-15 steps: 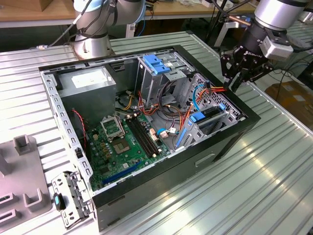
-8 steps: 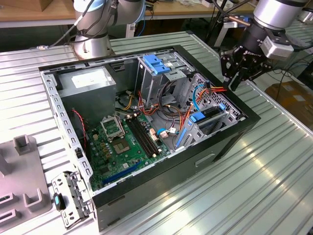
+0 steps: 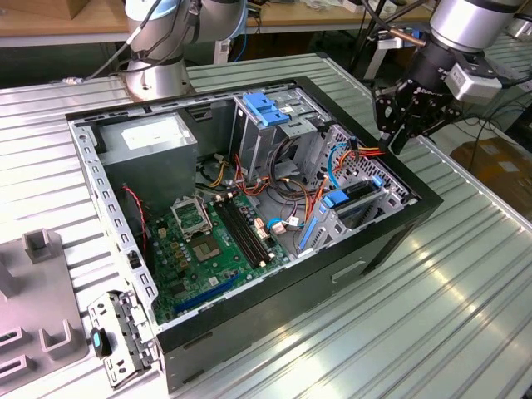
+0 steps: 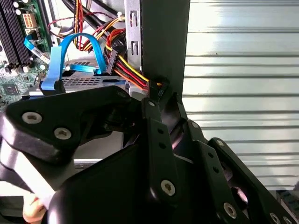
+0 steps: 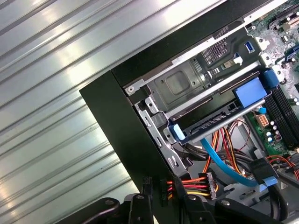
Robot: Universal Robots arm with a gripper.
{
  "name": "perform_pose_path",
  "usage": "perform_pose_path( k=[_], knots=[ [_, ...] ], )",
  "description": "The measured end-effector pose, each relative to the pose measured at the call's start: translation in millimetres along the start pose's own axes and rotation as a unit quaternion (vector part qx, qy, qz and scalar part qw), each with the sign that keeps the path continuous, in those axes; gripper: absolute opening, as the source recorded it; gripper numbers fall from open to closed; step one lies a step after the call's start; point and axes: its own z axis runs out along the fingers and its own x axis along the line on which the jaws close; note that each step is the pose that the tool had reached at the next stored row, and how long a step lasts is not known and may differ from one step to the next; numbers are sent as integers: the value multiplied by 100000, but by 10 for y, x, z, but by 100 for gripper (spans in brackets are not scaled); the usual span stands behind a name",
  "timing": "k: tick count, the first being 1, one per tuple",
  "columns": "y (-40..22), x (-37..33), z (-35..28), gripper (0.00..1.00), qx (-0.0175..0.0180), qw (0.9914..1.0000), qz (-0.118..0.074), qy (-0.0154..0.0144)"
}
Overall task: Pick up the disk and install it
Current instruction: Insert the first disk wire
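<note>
Hovering the black gripper point(image 3: 405, 137) vertically above a corner of the open black tower computer case point(image 3: 391, 243), aiming it down inside; impossible telling whether clenched or released. Finding the flat silver-metal disk with blue plastic side rails point(image 5: 219, 122) sitting in that case's grey metal drive cage point(image 5: 182, 86), edge showing, long axis running parallel to the case's long wall. Seeing red, orange and yellow wires point(image 5: 189, 185) and a blue ribbon cable point(image 5: 224, 163) crossing inside the case between gripper and disk.
</note>
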Motion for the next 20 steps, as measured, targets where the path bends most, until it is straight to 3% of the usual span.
perform_pose_path(
  k=[1,2,7,11,15,20],
  knots=[
    [0,0,0,30,-4,100000,-1,3],
    [0,0,0,17,-11,100000,1,9],
    [-1,2,-63,16,-9,100000,6,8],
    [4,-6,-65,16,-18,100000,100,11],
    [6,-10,-65,16,-269,100000,20,158],
    [49,-83,-66,16,-305,99995,960,179]
  ],
)
